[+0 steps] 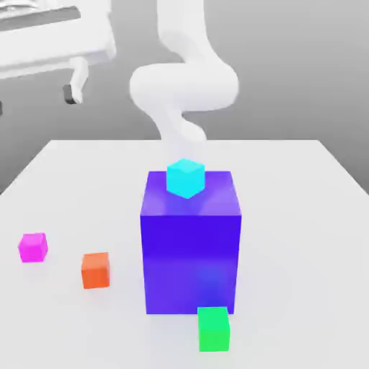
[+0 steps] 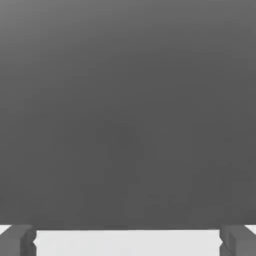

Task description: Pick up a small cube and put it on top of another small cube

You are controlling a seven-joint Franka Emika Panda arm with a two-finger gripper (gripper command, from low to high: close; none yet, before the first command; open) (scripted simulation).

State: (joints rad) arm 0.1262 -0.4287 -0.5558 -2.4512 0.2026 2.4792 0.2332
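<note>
The small cube (image 1: 32, 247), bright magenta, rests on the white table (image 1: 303, 216) at the exterior view's left. My gripper (image 1: 36, 97) hangs high above the table's far left corner, well away from the cube, with one dark-tipped finger (image 1: 74, 81) pointing down. In the hand view the gripper (image 2: 128, 242) is open, its grey fingertips (image 2: 17, 241) set wide apart with nothing between them. Beyond them lie a pale strip of table (image 2: 100, 245) and a grey backdrop.
A big blue-purple block (image 1: 191, 252) stands mid-table with a cyan cube (image 1: 186, 177) on top. An orange cube (image 1: 95, 270) sits to the right of the magenta one. A green cube (image 1: 214, 329) lies in front of the block. The white arm (image 1: 184, 86) rises behind it.
</note>
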